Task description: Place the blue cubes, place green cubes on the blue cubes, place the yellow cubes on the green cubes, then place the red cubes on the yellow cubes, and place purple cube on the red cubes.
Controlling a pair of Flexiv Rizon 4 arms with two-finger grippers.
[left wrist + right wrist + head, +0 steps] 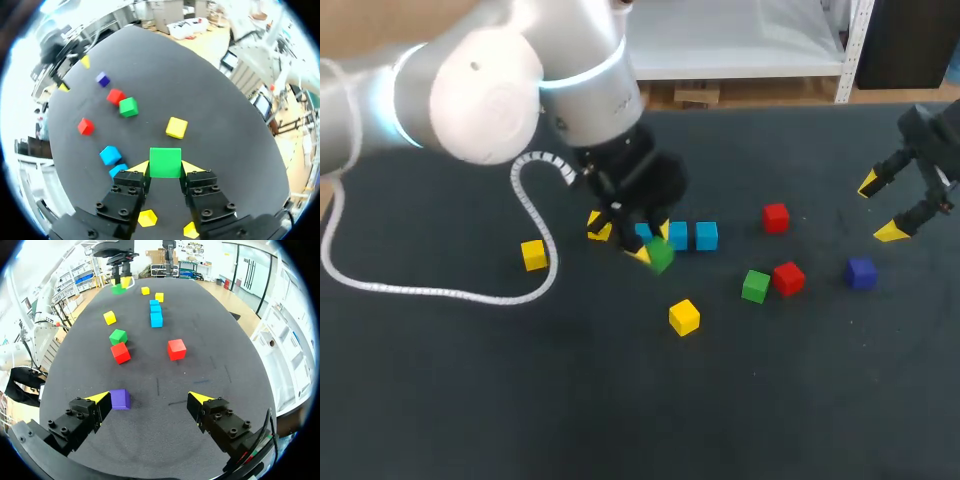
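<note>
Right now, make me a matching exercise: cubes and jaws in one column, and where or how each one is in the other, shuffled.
Column one:
1. purple cube
2. blue cubes
3. left jaws
4. right jaws

Column two:
A. shut on a green cube
B. open, holding nothing
C. side by side in a row
D. alone, beside the right jaws

Pairs: 1-D, 2-C, 3-A, 4-B.
</note>
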